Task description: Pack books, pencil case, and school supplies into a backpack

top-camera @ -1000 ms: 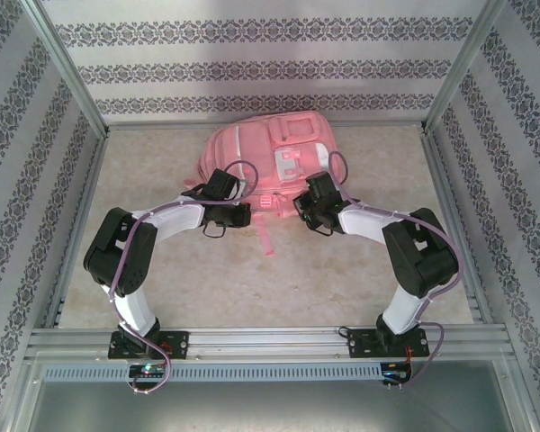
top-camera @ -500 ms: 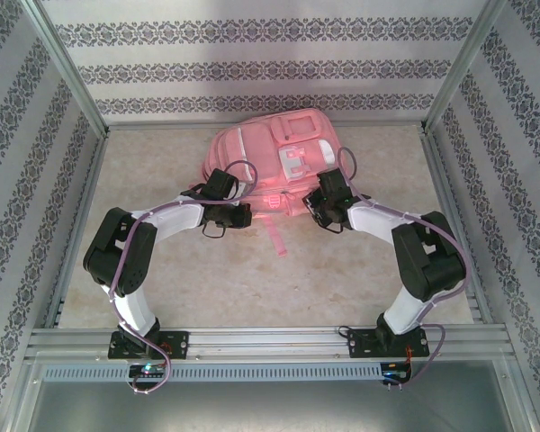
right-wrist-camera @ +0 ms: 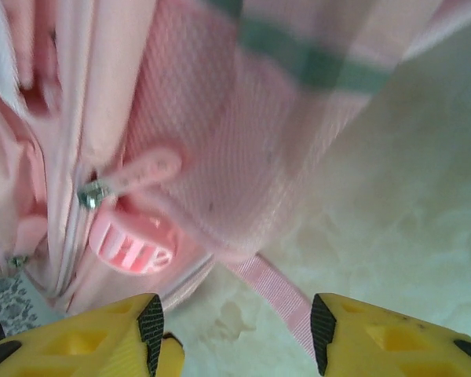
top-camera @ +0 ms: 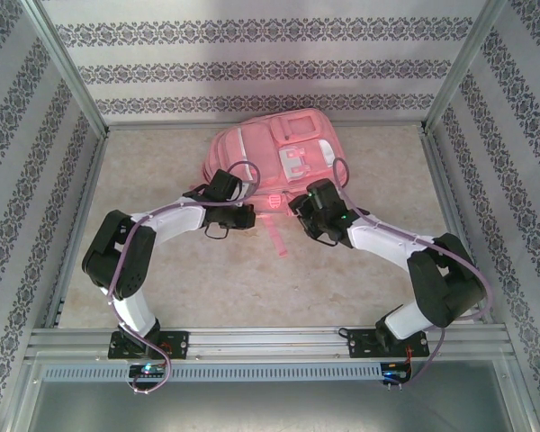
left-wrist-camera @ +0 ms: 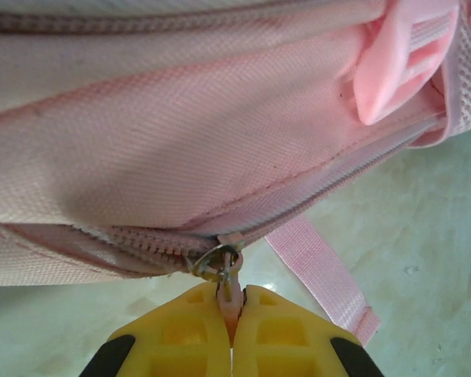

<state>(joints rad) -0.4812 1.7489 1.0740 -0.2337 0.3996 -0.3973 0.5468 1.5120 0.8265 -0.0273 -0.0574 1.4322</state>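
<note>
Backpack zipper runs sideways | left tool pinches its pull tab | right tool spread, second pull tab ahead-left

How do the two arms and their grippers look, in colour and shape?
The left arm and right arm have white rounded links, black joint housings and a lilac cable looping alongside. The left gripper and right gripper have blocky yellow fingers with black pads.
</note>
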